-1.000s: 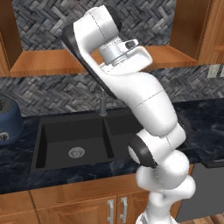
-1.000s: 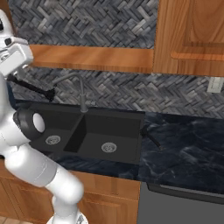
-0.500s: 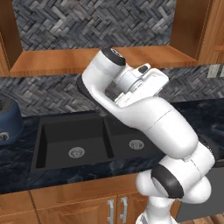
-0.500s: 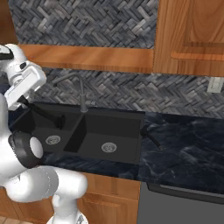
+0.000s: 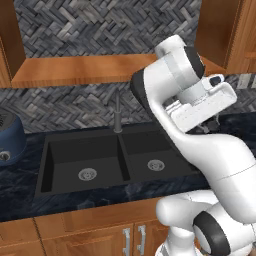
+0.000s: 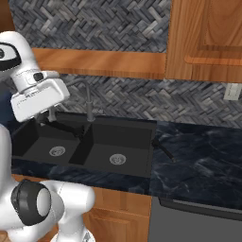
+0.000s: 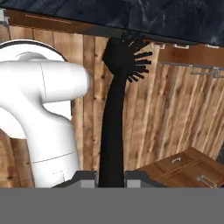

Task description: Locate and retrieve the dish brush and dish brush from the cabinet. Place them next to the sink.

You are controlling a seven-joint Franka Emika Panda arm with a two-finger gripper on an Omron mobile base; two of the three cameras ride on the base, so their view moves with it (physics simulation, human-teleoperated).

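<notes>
The gripper point(image 7: 111, 177) is clenched on the handle of the long dish brush point(image 7: 117, 109). In the hand view the black handle rises from between the two finger tips and ends in a bristly head (bristles splayed to one side), seen against wooden floor boards and lower cabinet fronts point(image 7: 183, 164).

In the right base view this brush hangs below the white hand, slanting down over the left basin of the sink point(image 6: 120, 137). The second brush point(image 6: 161, 150) (short, black) lies on the dark counter point(image 6: 203, 160), just beside the sink's right rim.

The sink is a black double basin. Each basin shows a round silver drain point(image 5: 87, 174) on its floor; no loose item is visible inside either basin. A slim grey faucet point(image 5: 117, 112) stands behind the divider.

The upper cabinet point(image 5: 100, 67) is open, and its visible shelf board carries nothing that can be made out. A navy-blue appliance point(image 5: 9, 137) stands on the counter left of the sink.
</notes>
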